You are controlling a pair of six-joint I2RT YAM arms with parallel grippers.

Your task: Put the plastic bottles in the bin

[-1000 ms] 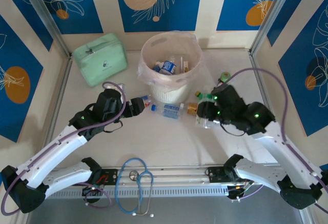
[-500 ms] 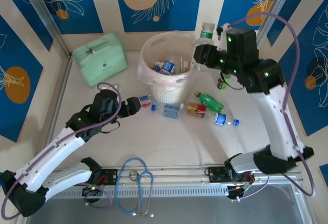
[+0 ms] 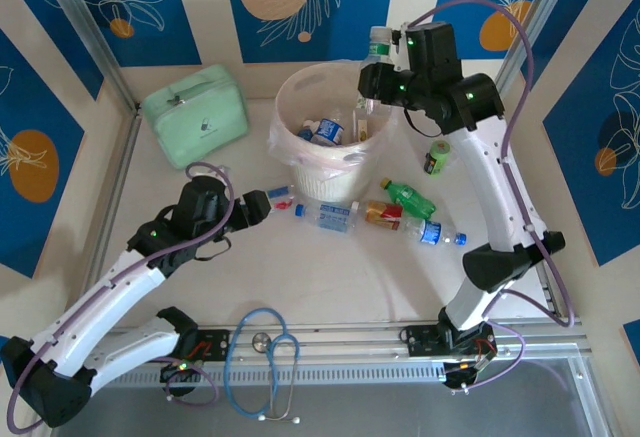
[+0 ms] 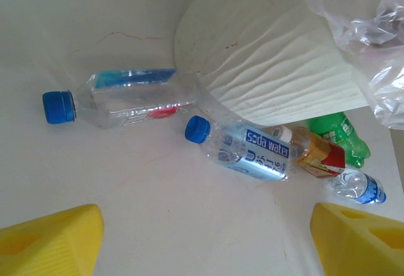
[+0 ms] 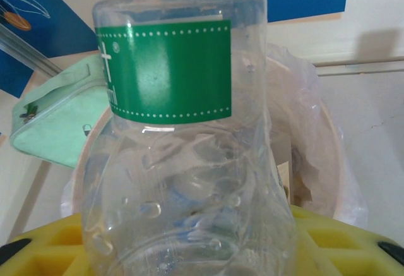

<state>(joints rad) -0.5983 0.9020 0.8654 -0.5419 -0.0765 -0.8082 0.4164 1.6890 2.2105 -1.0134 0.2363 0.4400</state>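
Observation:
My right gripper (image 3: 376,79) is shut on a clear bottle with a green label (image 3: 378,47) (image 5: 183,150), held upright above the far right rim of the cream-white bin (image 3: 292,92) (image 5: 329,143). The bin holds several bottles. Front right of the bin, on the table, lie a soda-water bottle (image 3: 328,215) (image 4: 249,153), a red-and-yellow bottle (image 3: 382,214) (image 4: 319,156), a green bottle (image 3: 410,197) (image 4: 338,134) and a blue-labelled one (image 3: 435,233) (image 4: 360,187). A clear blue-capped bottle (image 4: 126,96) lies by the bin's base. My left gripper (image 3: 262,205) (image 4: 205,244) hangs open just short of it.
A mint-green zip case (image 3: 195,112) (image 5: 53,124) sits at the back left. A small dark cylinder with a green top (image 3: 437,155) stands right of the bin. A stethoscope (image 3: 265,357) lies at the near edge between the arm bases.
My right arm has lifted the green-labelled bottle from the table up and back, then left, to above the bin's rim. The left arm has barely moved.

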